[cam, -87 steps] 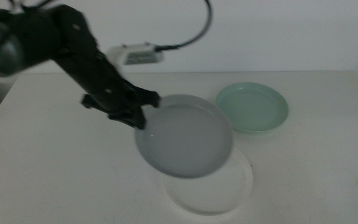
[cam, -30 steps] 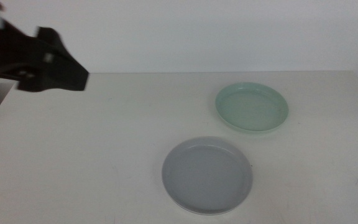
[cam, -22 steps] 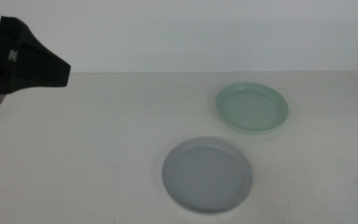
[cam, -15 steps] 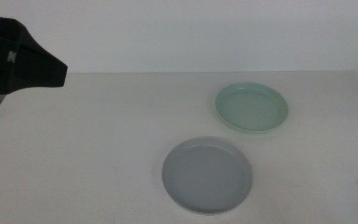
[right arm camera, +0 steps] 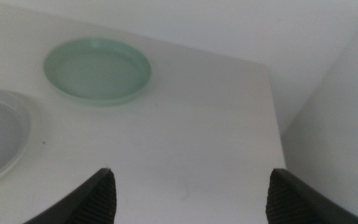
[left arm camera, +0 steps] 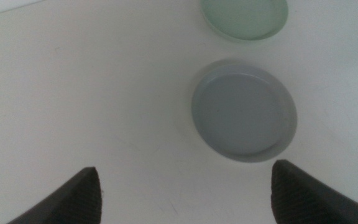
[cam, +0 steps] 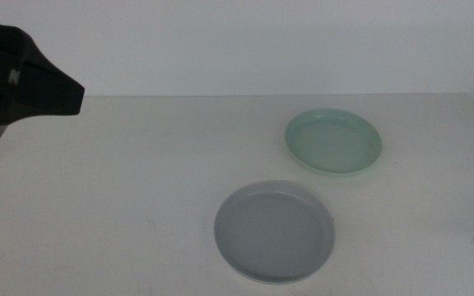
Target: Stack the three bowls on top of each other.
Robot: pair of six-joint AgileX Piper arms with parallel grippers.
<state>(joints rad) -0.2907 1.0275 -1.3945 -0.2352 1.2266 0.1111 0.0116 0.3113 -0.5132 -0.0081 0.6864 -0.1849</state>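
Note:
The grey bowl lies at the table's front centre, also seen in the left wrist view. It rests in the white bowl, of which only a thin pale rim shows under its edge. The mint green bowl sits alone at the back right, also visible as the green bowl. My left gripper hangs high at the far left, away from the bowls; its jaws are open and empty. My right gripper is open, empty, and outside the middle view.
The white table ends at a right edge close to the green bowl. A pale wall runs behind the table.
Earlier my left gripper held the grey bowl tilted over the white one. The grey bowl now lies in the white bowl, released, and the left arm has pulled back to the far left.

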